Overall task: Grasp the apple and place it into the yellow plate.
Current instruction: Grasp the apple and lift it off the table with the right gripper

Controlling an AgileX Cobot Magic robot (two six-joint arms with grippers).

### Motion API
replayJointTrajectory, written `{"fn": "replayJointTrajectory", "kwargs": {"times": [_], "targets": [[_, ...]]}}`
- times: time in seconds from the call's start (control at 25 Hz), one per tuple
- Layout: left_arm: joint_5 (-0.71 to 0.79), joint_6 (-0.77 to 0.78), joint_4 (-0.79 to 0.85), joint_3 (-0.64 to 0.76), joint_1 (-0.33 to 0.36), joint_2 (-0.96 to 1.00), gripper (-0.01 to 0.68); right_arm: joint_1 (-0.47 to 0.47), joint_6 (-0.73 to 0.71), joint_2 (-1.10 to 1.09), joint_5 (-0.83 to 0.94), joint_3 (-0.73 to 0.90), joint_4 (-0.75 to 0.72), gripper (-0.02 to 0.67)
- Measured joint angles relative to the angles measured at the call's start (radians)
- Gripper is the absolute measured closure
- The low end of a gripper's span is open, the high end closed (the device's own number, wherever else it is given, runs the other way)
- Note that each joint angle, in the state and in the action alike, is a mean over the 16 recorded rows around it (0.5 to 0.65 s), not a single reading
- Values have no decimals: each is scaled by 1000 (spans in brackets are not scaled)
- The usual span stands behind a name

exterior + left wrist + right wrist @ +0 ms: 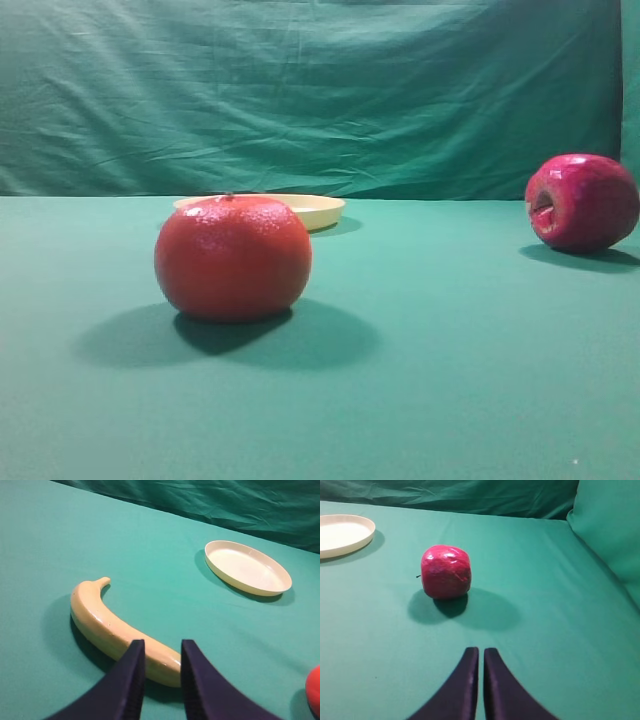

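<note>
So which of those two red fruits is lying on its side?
The apple on the right: glossy pinkish-red, its dark stem hollow facing sideways. The matte orange-red fruit in front of the yellow plate sits upright.

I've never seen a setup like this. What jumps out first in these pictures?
The big matte orange-red fruit fills the front of the exterior view, with the pale yellow plate partly hidden behind it. The glossy apple lies on its side far to the right, on the green cloth. Near the left gripper lies a banana; the right gripper, nearly closed, points at the apple.
</note>
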Motion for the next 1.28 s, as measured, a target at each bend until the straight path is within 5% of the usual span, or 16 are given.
{"fn": "replayJointTrajectory", "kwargs": {"times": [0.28, 0.88, 1.28], "targets": [[0, 0, 0, 0, 0, 0, 516, 0, 7, 97, -7, -113, 72, 649], [0, 0, 0, 0, 0, 0, 516, 0, -67, 737, 438, -599, 94, 649], [0, 0, 0, 0, 0, 0, 516, 23, -174, 1067, 556, -856, 109, 649]]}}
